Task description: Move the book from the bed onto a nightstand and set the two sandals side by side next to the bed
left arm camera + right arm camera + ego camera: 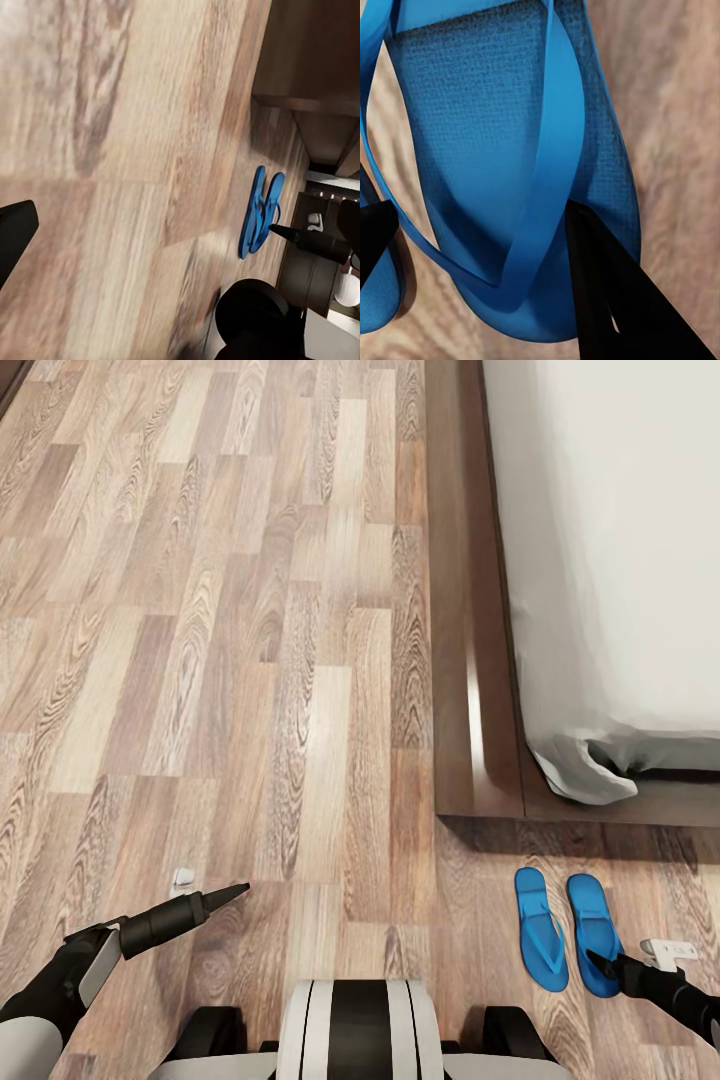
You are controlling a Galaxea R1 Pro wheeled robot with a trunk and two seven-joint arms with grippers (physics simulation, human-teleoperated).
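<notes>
Now the right end effector (480, 247), fingers apart over one sandal (596, 932), should lift straight clear, leaving the pair by the bed (480, 660).

Left arm: extended low at the near left, forearm black and grey, wrist angled toward the right. The left gripper (236, 890) tapers to a dark point; finger separation cannot be determined in the head view. In the left wrist view two dark fingers are visible at opposite frame edges.

Right arm: extended low at the near right, forearm black. The right gripper (597, 958) points left and far. In the right wrist view its two dark fingers (611, 289) stand apart.
</notes>
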